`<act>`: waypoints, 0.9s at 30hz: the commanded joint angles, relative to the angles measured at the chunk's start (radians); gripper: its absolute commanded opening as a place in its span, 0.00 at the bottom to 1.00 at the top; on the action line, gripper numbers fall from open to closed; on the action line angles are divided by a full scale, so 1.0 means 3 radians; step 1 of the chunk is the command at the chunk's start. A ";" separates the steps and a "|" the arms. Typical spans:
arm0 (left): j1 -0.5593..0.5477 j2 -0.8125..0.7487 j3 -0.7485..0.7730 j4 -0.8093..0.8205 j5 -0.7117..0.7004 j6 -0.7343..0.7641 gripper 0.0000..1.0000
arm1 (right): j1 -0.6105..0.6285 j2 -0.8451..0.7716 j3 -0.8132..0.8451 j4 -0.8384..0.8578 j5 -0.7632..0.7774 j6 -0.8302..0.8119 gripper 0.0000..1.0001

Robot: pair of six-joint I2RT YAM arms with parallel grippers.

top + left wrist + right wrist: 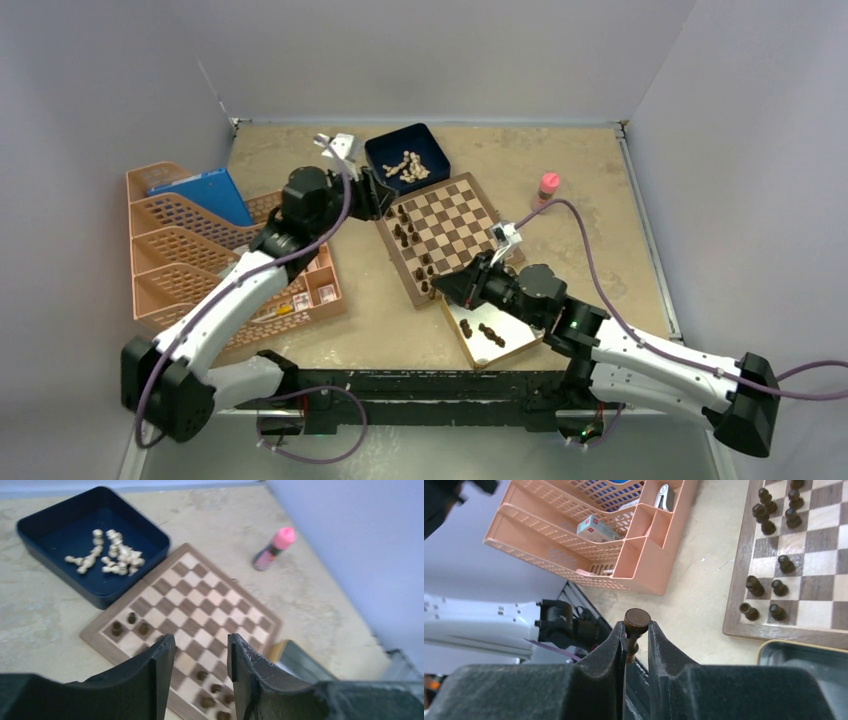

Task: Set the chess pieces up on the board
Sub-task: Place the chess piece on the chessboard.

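The board (pixel 462 222) lies tilted mid-table, with dark brown chess pieces (pixel 404 234) in two rows along its left side. More dark pieces (pixel 486 332) lie in the silver tin (pixel 510 350). My right gripper (pixel 446 289) hovers off the board's near-left corner, shut on one dark piece (pixel 637 621), its round base toward the camera (pixel 636 628). My left gripper (pixel 390 203) is open and empty above the board's far-left corner (pixel 201 641). The board (pixel 215 597) and its pieces (pixel 131 625) show below the left gripper.
A dark blue box (pixel 407 158) with cream chessmen (pixel 111 557) stands behind the board. A pink-capped bottle (pixel 548 186) is right of the board. An orange organiser (pixel 215 250) fills the left side, also in the right wrist view (pixel 589 535).
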 commanded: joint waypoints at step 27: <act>-0.0003 -0.0753 -0.0306 0.0742 0.2205 -0.2260 0.50 | 0.0008 0.0635 -0.0156 0.2564 0.1699 0.2566 0.07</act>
